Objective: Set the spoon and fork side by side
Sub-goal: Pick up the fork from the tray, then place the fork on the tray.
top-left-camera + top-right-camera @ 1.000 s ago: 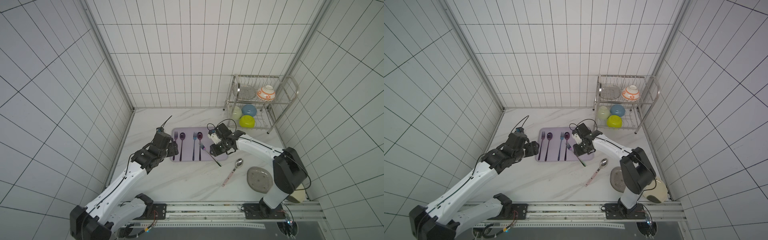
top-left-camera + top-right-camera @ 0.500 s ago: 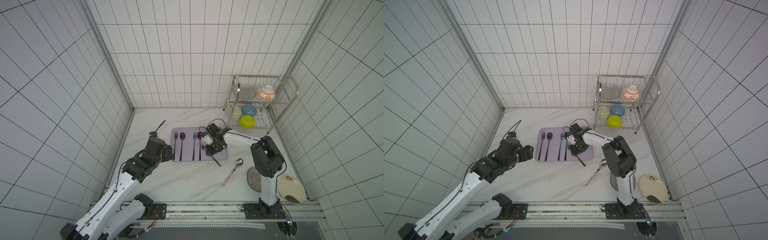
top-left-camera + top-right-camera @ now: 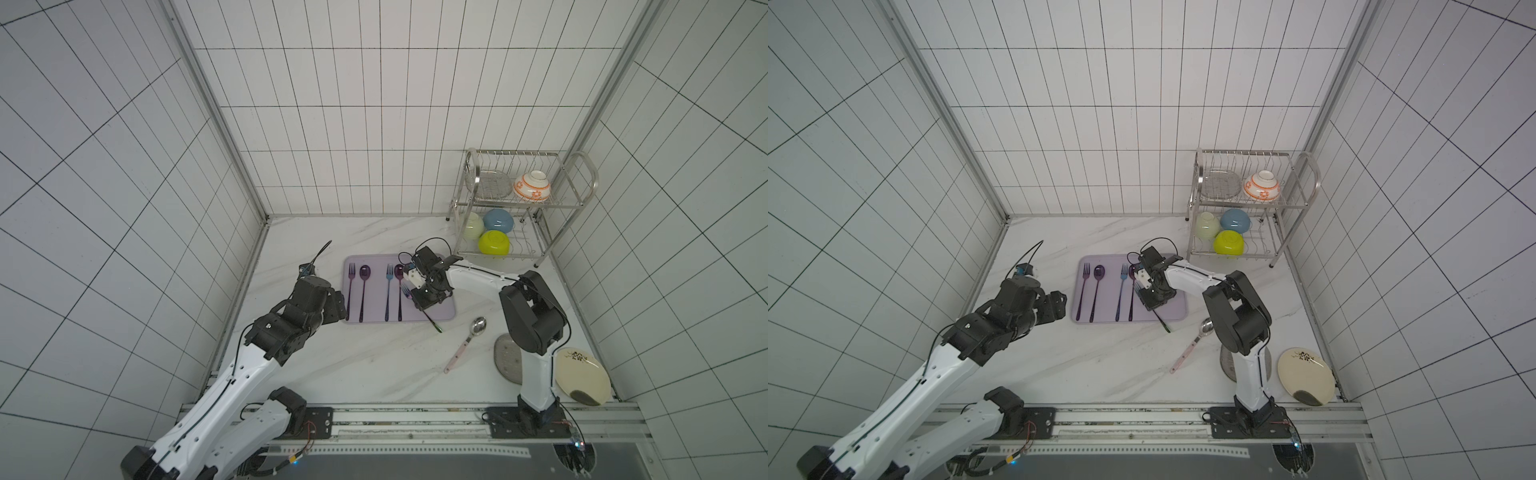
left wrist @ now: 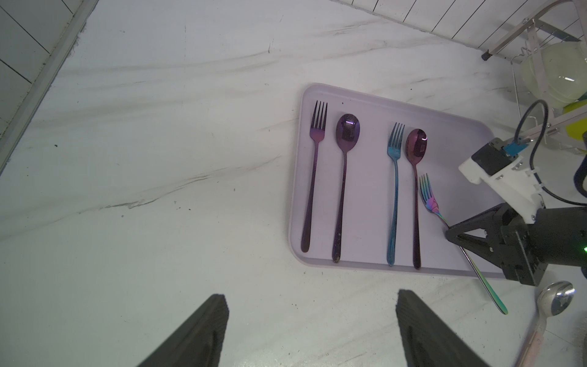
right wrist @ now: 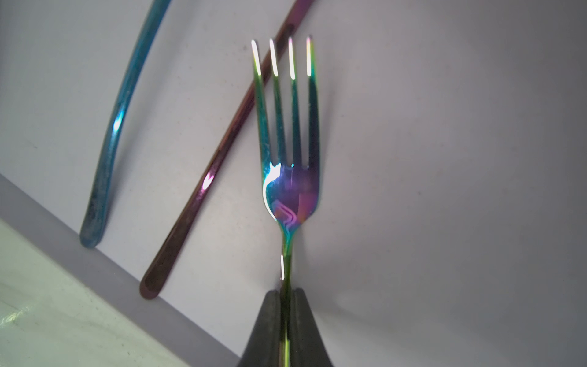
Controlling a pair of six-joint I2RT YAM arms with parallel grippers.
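Observation:
My right gripper (image 5: 285,294) is shut on the neck of a rainbow fork (image 5: 287,178), which lies slanted over the right part of the lilac tray (image 3: 376,291). In both top views the fork's handle (image 3: 434,324) (image 3: 1165,326) sticks out past the tray's front edge. A silver spoon (image 3: 478,325) with a pink handle lies on the marble to the right of the tray, apart from the fork. My left gripper (image 4: 313,298) stands open and empty over bare marble, beside the tray's left edge (image 3: 338,305).
The tray also holds a purple fork (image 4: 314,178), a purple spoon (image 4: 346,133), a blue fork (image 4: 394,190) and a maroon spoon (image 4: 416,146) in neat pairs. A wire dish rack (image 3: 519,208) with bowls stands back right. A grey plate (image 3: 507,361) and a cream plate (image 3: 582,376) lie front right.
My right gripper's jaws have closed onto the rainbow fork. The left gripper has drawn back a little from the tray's left edge.

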